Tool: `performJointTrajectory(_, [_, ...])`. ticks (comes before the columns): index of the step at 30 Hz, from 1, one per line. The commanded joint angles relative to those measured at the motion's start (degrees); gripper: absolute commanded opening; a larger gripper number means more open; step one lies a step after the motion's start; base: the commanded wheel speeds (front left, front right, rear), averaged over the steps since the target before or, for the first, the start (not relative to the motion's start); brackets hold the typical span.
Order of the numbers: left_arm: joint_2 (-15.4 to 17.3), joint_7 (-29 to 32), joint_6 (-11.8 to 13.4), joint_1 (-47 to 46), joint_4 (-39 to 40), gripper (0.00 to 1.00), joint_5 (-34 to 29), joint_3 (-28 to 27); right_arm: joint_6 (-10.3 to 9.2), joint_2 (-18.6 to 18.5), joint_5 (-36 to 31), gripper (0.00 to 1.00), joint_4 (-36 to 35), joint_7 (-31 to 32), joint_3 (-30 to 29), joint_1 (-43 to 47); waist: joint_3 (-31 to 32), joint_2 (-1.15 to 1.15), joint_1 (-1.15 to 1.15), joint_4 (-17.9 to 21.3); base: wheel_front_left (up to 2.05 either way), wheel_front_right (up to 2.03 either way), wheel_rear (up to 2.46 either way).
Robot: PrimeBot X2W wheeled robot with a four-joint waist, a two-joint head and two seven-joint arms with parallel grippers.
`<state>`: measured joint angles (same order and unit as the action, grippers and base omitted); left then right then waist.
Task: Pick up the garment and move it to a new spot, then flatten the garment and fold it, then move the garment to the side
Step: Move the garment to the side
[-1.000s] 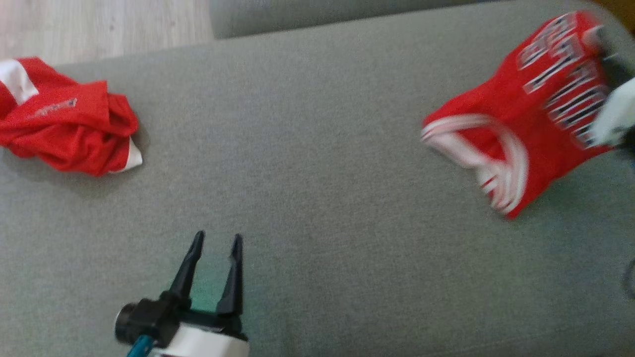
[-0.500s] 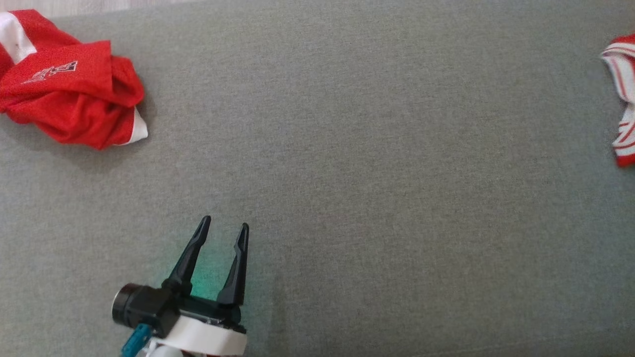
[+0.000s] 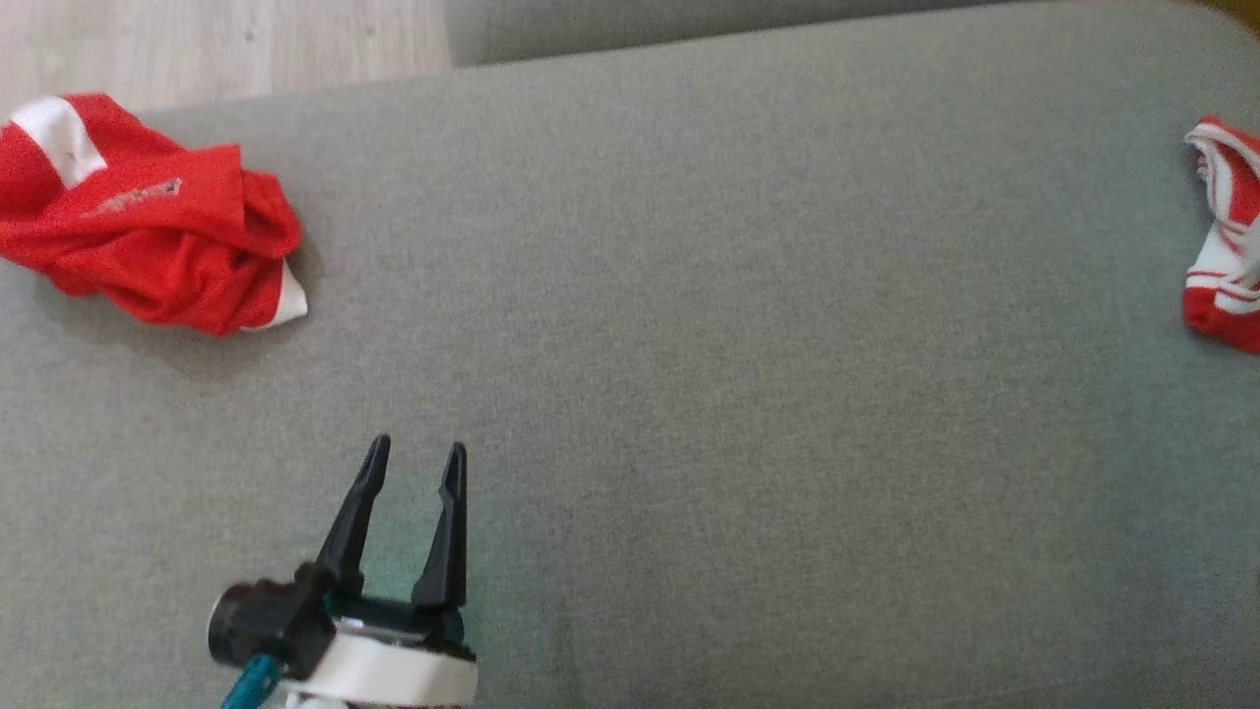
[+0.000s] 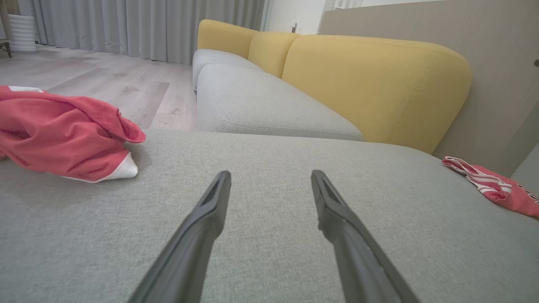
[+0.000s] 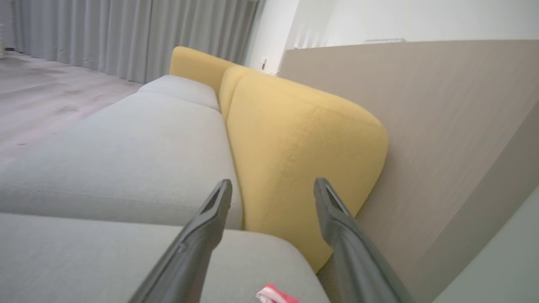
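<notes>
The red jersey with striped trim (image 3: 1226,286) lies low and flat at the right edge of the grey seat cushion (image 3: 738,345), toward its far right corner and just beside the wall panel (image 5: 442,105). My worry is that edge. The jersey sits so close to it that a brush from my fingers as I lift away could drag a fold open or tip the jersey into the gap by the panel.

What I can see of it runs far-to-near along that edge, striped trim toward the far side. The rest is cut off, so I can't vouch for its full length.

My right gripper (image 5: 273,182) hangs above it, jaws wide and empty. My left gripper (image 3: 417,445) hovers low near the front edge, also wide and empty. A crumpled red garment (image 3: 148,231) sits at the far left corner.
</notes>
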<state>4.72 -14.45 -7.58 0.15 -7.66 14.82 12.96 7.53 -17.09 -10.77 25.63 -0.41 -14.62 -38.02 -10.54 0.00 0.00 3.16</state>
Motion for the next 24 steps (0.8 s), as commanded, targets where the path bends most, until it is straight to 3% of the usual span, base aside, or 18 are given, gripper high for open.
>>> performJointTrajectory(1, [-0.5,-0.5,0.1,0.6,1.4,1.0,0.5,-2.5,-0.04,0.0,2.4,1.0,-4.0,-0.6,3.1,3.8,2.6,0.0,0.0,0.1,0.0,0.0,0.0])
performJointTrajectory(6, [-1.3,-0.5,0.1,2.2,1.3,1.0,0.7,-2.6,-0.04,0.3,6.4,1.0,-9.3,0.0,8.3,11.3,5.0,0.0,0.0,-0.1,0.0,0.0,0.0])
performJointTrajectory(13, [-1.7,-0.5,0.1,4.6,0.8,1.0,0.5,-4.0,-0.04,2.0,9.3,1.0,-15.1,-2.1,10.4,20.0,8.7,0.0,0.0,-1.4,0.0,0.0,0.0])
performJointTrajectory(19, [-1.7,-0.5,0.1,6.3,-0.5,1.0,-0.5,-6.0,-0.04,6.3,12.0,1.0,-18.1,-4.9,12.6,32.1,11.4,0.0,0.0,-4.0,0.0,0.0,0.0])
performJointTrajectory(24, [-1.8,-0.5,0.1,6.3,-1.7,1.0,-1.3,-7.4,-0.04,9.5,12.7,1.0,-15.7,-8.8,15.2,39.2,12.5,0.0,0.0,-5.7,0.0,0.0,0.0])
